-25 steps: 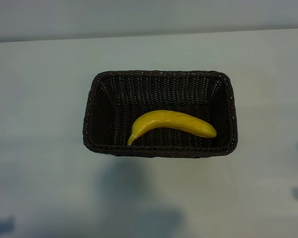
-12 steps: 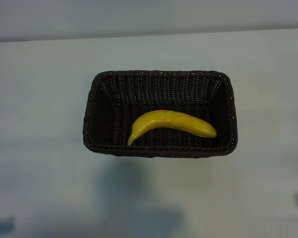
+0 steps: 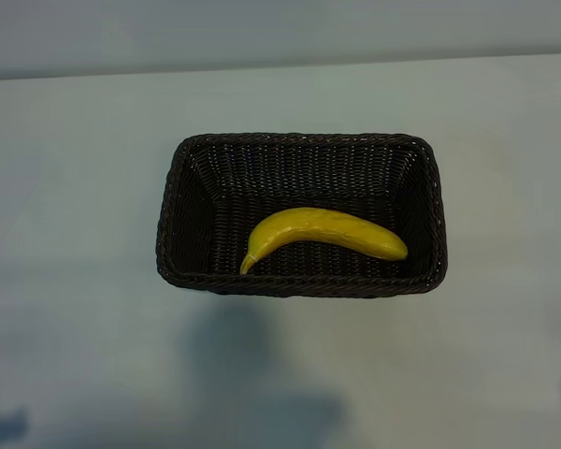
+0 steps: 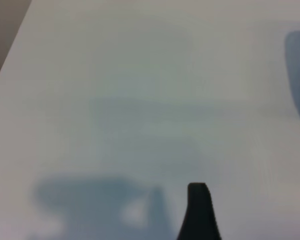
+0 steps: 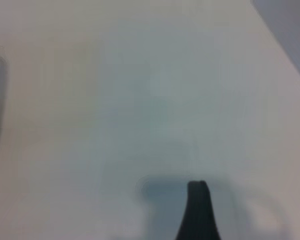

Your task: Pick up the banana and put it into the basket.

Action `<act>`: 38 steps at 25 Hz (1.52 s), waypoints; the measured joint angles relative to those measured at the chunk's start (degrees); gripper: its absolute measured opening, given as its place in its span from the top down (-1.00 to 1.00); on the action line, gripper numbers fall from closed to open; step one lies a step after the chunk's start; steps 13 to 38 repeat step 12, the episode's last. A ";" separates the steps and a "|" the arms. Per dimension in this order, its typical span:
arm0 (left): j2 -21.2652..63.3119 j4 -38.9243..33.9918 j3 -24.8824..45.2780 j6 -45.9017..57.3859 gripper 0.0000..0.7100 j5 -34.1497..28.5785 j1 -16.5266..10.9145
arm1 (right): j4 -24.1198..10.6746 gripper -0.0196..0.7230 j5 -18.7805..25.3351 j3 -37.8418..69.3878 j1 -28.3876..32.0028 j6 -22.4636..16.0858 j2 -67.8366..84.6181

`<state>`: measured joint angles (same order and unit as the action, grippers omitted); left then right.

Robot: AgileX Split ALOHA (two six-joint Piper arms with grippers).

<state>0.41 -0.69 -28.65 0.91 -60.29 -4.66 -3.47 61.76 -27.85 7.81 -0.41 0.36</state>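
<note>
- Both grippers are off to the sides of the table and hold nothing. Only one dark fingertip of the left gripper (image 4: 199, 212) shows in its wrist view, over bare table; the jaws stand wide apart and empty.
- Right gripper (image 5: 199, 212) shows the same way in its own wrist view: one dark fingertip over bare table, jaws wide apart, nothing between them.
- One banana (image 3: 323, 236), bright yellow and curved, lies flat inside the basket (image 3: 299, 140), along the basket's near long wall, its stem end pointing toward the basket's left wall.
- One basket, dark brown woven wicker and rectangular, sits at the middle of the white table (image 3: 65, 187), well clear of every edge.
- Judging by how things lie, the task looks done: the banana is fully within the rim and nothing grips it.
- Little could go wrong now. A gripper swinging low across the middle of the table could catch the basket's rim and shift or tip it, which might roll the banana out.
- Arms' shadows fall on the near part of the table; they touch nothing.
- Count: one banana, one basket, two grippers, one table.
</note>
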 joint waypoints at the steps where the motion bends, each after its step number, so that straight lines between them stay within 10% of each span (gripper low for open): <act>1: 0.00 0.00 0.00 0.00 -0.58 0.00 0.00 | 0.00 -0.53 0.00 0.00 0.15 0.00 0.00; 38: 0.00 0.00 0.00 0.00 -0.58 0.00 0.00 | 0.00 -0.53 0.00 0.00 0.43 0.00 0.00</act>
